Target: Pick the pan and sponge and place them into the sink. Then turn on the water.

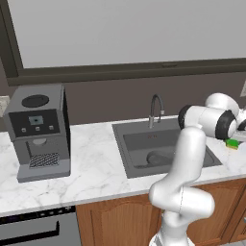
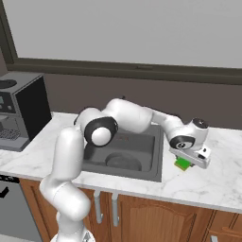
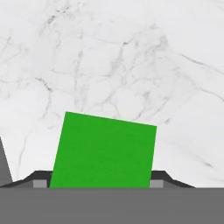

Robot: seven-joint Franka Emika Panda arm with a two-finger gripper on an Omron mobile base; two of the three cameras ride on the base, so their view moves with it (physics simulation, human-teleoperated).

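The sponge (image 3: 104,151) lies flat on the marble counter (image 3: 131,65) just to the right of the sink (image 2: 156,156), its green face up and slightly skewed. In the hand view it sits squarely between the two finger tips, which show as small grey tabs at either side of it; that placement suggests the gripper (image 2: 190,162) is lined up from above so the jaws can close across the block's shorter sides. The gap looks about as wide as the sponge, but I cannot tell whether the pads are already pressing on it or only bracketing it.

The sponge reads as a soft, matte rectangular block, so it should give a little under a squeeze. In the left base view its yellow layer (image 1: 232,143) peeks out beside the arm's wrist.

The pan (image 2: 124,162) already lies in the sink, a round dark grey shape on the basin floor, so by my judgement the sponge is the item in hand now.

The basin is a dark, smooth rectangle sunk into glossy white veined stone. The thin curved faucet (image 1: 155,108) stands at its back edge, with no stream running. A boxy grey coffee machine (image 1: 39,129) stands well to the left.
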